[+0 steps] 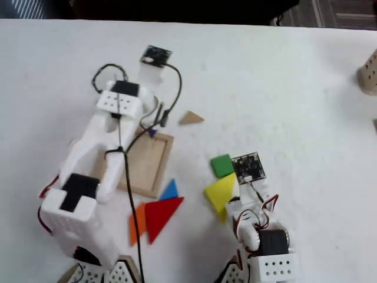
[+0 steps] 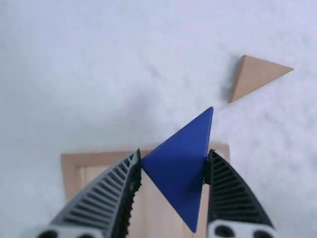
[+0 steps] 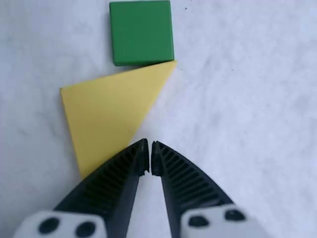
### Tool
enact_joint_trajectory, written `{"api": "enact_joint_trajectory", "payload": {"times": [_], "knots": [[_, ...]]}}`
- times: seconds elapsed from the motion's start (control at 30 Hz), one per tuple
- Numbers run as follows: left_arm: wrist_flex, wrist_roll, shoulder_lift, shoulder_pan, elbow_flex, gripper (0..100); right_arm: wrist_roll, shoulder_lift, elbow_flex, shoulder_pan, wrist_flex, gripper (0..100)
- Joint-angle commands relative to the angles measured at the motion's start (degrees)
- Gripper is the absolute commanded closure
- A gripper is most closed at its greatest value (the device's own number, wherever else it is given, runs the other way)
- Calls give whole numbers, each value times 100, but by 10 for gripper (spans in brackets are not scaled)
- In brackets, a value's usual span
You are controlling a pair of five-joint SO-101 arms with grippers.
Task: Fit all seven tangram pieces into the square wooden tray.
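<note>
Progress report: basically zero pieces in, as far as I can see. The tray (image 1: 150, 165) is a shallow square of pale plain wood with a raised rim, and the part my left arm doesn't cover looks bare. My left fingers (image 1: 154, 125) are clamped on the dark blue triangle (image 2: 181, 168), pinching it across its edges. It hangs over the tray's far rim, so I'd call that piece one on its way. Can't tell if it's touching the wood.

Six to go, all loose on the white, slightly grainy worktop (image 1: 283, 88):
- a tan triangle (image 1: 191, 118) in bare wood, just beyond the tray's far right corner
- a light blue triangle (image 1: 169, 190), red triangle (image 1: 163, 213) and orange piece (image 1: 136, 224), bunched by the tray's near right corner
- a green square (image 1: 222, 165) and a big yellow triangle (image 1: 221, 191) further right, touching each other

My right fingers (image 3: 149, 154) are shut on nothing, tips right at the yellow triangle's near edge. The pieces all look like smooth, matte, sharp-cornered flat slabs, so the ribbing on my fingers should bite okay.
</note>
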Motion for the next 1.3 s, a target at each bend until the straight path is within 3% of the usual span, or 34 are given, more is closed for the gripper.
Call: {"api": "enact_joint_trajectory", "payload": {"times": [0.0, 0.1, 0.33, 0.43, 0.53, 0.77, 1.03, 1.17, 1.27], "knots": [[818, -9, -514, -453, -79, 868, 44, -66, 53, -13, 22, 978], [923, -9, -418, -840, 149, 866, 44, -66, 53, -13, 22, 978], [-26, -62, -400, -1385, 1213, 864, 44, -66, 53, -13, 22, 980], [-149, -826, -488, -1525, 1275, 849, 44, -66, 53, -13, 22, 980], [-158, -1521, -479, -1569, 1292, 773, 44, -66, 53, -13, 22, 981], [-149, -1591, -514, -1455, 1486, 566, 44, -66, 53, -13, 22, 981], [-105, -1600, -866, -1411, 1574, 566, 44, -66, 53, -13, 22, 981], [-316, -1521, -1877, -1262, 2347, 571, 44, -66, 53, -22, 22, 981], [-765, -1354, -2791, -954, 3235, 640, 44, -66, 53, -40, 22, 981]]}}
